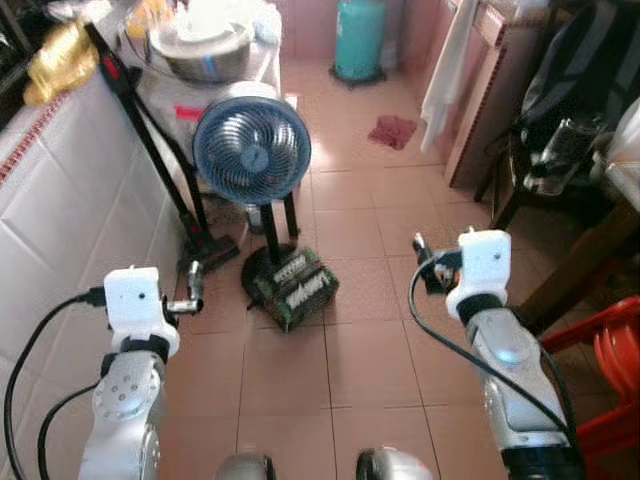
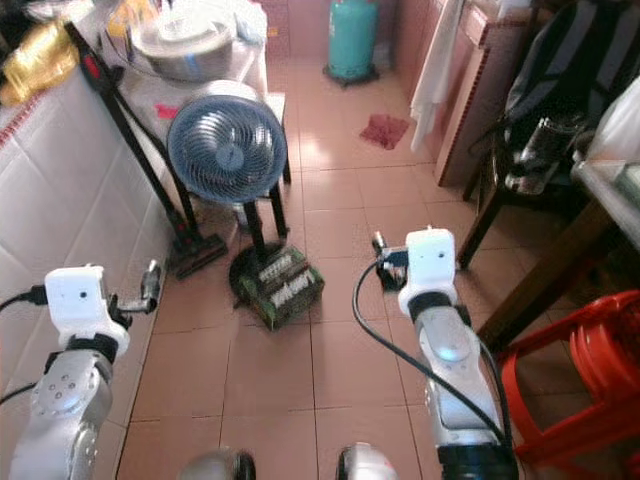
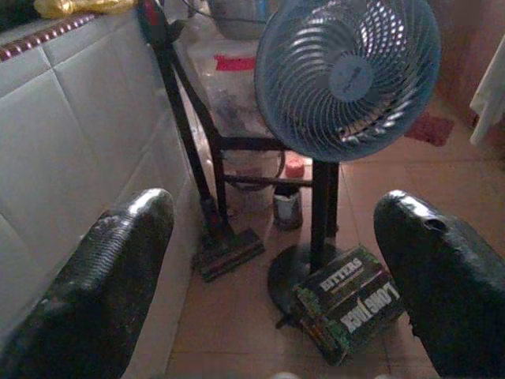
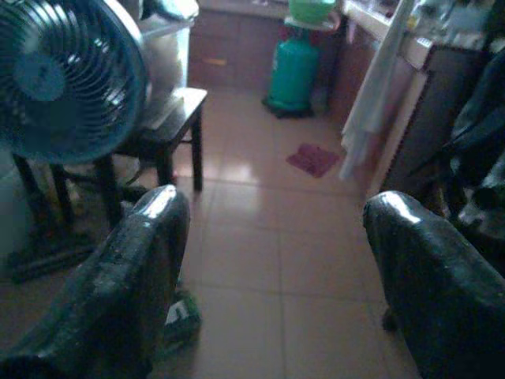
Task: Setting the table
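While both tools (image 3: 276, 260) (image 4: 272, 268) hang released, the floor carton (image 3: 351, 312) reads "BITTERS" and "LONG JACK".

Both silver arms extend forward at mid height, elbows bent. The left gripper (image 1: 194, 283) and the right gripper (image 1: 421, 262) hold nothing, fingers (image 3: 118, 276) spread wide apart.
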Controlling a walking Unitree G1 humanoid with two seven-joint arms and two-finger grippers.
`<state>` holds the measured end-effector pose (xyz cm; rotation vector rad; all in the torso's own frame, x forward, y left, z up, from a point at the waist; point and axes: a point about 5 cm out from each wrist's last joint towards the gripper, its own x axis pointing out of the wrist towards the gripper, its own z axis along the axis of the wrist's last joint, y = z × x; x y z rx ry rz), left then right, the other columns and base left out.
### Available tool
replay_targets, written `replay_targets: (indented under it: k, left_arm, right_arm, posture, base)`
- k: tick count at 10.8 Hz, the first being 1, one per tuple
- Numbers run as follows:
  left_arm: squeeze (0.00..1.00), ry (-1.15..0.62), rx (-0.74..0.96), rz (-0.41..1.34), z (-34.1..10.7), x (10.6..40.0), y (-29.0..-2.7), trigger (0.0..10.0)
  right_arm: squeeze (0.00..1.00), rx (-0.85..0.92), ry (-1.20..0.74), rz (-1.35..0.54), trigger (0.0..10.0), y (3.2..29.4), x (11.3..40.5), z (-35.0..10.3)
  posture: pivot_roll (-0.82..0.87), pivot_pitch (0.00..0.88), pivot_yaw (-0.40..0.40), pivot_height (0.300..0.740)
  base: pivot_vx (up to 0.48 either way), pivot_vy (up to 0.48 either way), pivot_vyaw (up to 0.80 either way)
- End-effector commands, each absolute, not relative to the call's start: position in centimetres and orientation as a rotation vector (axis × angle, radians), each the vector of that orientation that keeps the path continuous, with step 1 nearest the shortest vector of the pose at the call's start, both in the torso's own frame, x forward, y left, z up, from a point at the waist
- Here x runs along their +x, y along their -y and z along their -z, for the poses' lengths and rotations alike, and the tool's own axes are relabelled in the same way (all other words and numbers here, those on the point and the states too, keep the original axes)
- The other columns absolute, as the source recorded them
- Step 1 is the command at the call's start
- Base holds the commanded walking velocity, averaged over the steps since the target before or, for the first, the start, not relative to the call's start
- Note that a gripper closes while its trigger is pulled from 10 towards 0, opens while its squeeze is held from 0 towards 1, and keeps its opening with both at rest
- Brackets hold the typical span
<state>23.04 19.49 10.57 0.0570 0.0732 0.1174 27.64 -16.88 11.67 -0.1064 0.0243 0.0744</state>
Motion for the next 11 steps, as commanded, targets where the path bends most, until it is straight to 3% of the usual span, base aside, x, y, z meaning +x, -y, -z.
replay_targets:
  k: [1,5,9,11]
  left_arm:
    - [0.00,-0.077,0.069,-0.117,-10.8,23.0,-19.7,10.0]
    - [0.00,-0.133,0.036,-0.105,-9.7,22.4,-18.6,10.0]
    - [0.00,-0.076,0.026,-0.081,-10.9,24.7,-18.1,10.0]
    - [0.00,-0.083,0.015,-0.084,-10.8,24.6,-17.8,10.0]
  right_arm:
    - [0.00,-0.077,-0.031,-0.076,10.0,16.5,27.5,-11.8]
    - [0.00,-0.061,-0.075,-0.077,10.0,16.2,25.9,-10.6]
    - [0.00,-0.071,0.006,-0.092,10.0,15.7,28.2,-12.8]
    - [0.00,-0.072,0.007,-0.098,10.0,15.5,28.0,-12.8]
  posture:
    - [0.01,0.102,0.046,0.740]
    - [0.00,0.086,0.044,0.740]
    - [-0.01,0.093,0.052,0.740]
    - [-0.02,0.096,0.051,0.740]
  base:
    - [-0.281,0.000,-0.46]
    - [-0.372,0.000,-0.80]
    - [-0.299,0.000,-0.80]
    - [-0.249,0.324,-0.80]
